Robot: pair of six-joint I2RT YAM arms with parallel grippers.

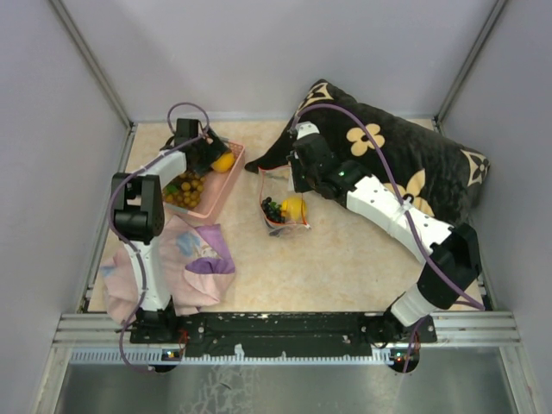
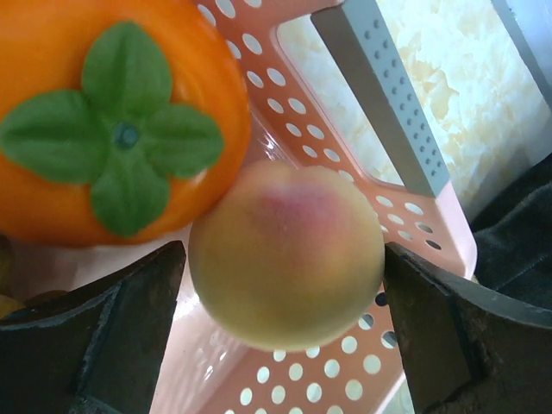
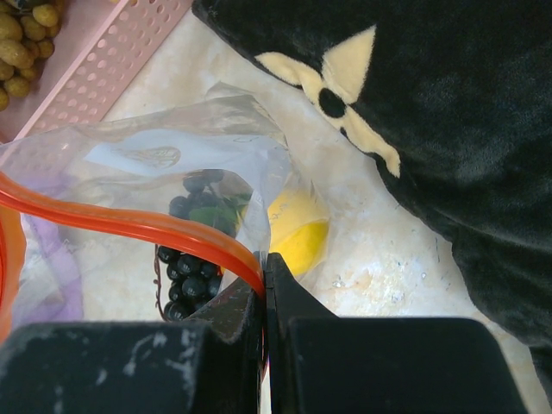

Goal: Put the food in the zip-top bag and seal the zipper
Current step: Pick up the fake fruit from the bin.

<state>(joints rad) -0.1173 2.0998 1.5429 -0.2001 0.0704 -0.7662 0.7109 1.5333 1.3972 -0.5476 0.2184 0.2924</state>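
Note:
My left gripper is in the pink basket, open around a yellow-orange round fruit. The orange persimmon with its green top lies just beside it. In the top view the left gripper is at the basket's far end, and olive-brown grapes lie in the basket. My right gripper is shut on the orange-red zipper of the clear zip-top bag and holds its mouth up. Dark purple grapes and a yellow fruit are inside the bag. The slider is not in view.
A black pillow with cream flowers lies at the back right, close behind the right gripper. A pink-purple folded cloth lies at the front left, by the left arm's base. Grey walls enclose the table.

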